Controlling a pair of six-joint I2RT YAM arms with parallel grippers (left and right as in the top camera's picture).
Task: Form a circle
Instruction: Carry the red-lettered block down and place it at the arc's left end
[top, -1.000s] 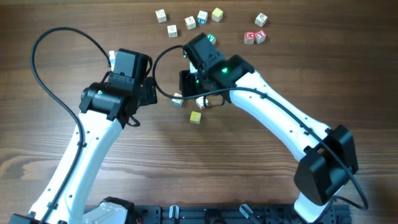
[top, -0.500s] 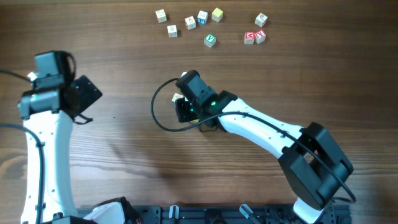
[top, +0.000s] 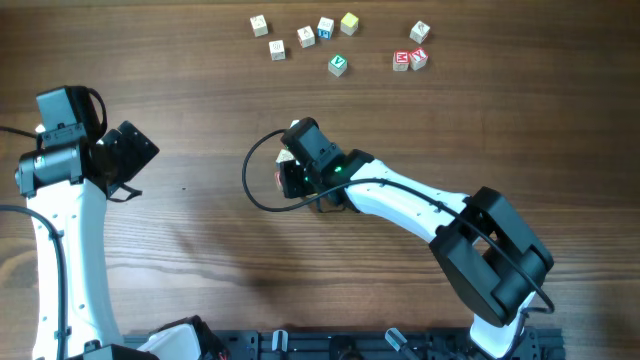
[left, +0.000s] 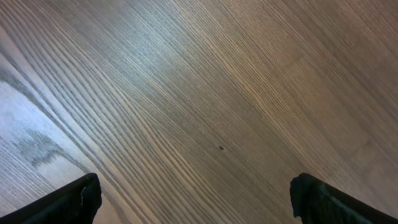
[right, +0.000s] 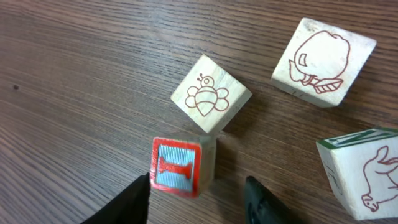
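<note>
Since a second ago the left gripper (left: 196, 193) has swung away to the left side of the table (top: 200, 60), its jaws wide apart over bare wood. The right gripper (right: 198, 186) has shifted slightly and hangs over the circle (right: 210, 93) at mid-table. Its jaws stand apart around the red-faced cube (right: 177, 167), one finger just beside it, the other clear.

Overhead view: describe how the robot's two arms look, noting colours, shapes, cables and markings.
The left arm and right arm are white rounded tubes with boxy black joints. Thin black cables loop beside them. A green light glows on the right wrist. Fingertips are black.
</note>
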